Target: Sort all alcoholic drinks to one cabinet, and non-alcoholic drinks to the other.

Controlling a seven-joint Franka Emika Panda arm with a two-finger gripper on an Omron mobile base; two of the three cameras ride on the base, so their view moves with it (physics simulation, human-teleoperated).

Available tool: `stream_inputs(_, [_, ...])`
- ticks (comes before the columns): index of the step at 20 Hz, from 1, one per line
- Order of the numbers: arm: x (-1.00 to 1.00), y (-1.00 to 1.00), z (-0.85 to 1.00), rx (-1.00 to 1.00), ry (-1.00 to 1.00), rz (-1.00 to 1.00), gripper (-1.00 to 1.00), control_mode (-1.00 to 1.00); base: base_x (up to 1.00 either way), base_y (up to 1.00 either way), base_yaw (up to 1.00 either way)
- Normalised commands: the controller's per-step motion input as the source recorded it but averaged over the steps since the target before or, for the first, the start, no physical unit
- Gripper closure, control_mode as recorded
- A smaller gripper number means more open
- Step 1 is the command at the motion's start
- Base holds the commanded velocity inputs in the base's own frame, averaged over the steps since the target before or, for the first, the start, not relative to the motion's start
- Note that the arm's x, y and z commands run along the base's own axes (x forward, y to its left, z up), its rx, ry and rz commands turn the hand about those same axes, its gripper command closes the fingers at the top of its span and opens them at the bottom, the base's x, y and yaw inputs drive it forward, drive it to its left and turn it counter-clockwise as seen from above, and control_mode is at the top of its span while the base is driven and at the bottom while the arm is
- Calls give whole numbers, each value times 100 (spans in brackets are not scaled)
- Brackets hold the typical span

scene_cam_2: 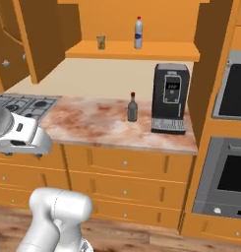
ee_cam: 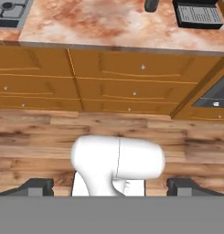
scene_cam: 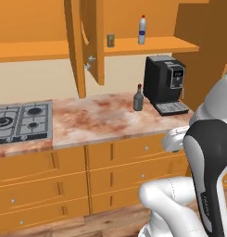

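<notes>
Gripper jaws spread fully wide, holding nothing, pointed down at the floor short of the marbled pink countertop. Squat grey glass bottle with red cap upright on that countertop, at 9 o'clock of the black coffee machine. Tall white plastic bottle with blue label and small yellow-green juice carton already on the open cabinet shelf. Raise and level first; approach the grey bottle from the machine-free side; close at mid-body, below the neck.

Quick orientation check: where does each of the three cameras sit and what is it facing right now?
Left base view: behind-left, facing the counter, coffee machine, grey bottle; white arm lower right.
Right base view: behind-right, same counter, oven at right; arm lower left.
Hand view: looks down at drawers, floor; open gripper.
Both base views share the shelf's white bottle and juice carton.
</notes>
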Motion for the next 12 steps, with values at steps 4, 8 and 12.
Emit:
stream_inputs(4, [0, 0, 0, 0, 0, 0, -100, 100, 40, -82, 1])
stream_inputs(8, [0, 0, 0, 0, 0, 0, -100, 100, 62, -44, 4])
stream_inputs(12, [0, 0, 0, 0, 0, 0, -100, 100, 61, -30, 2])
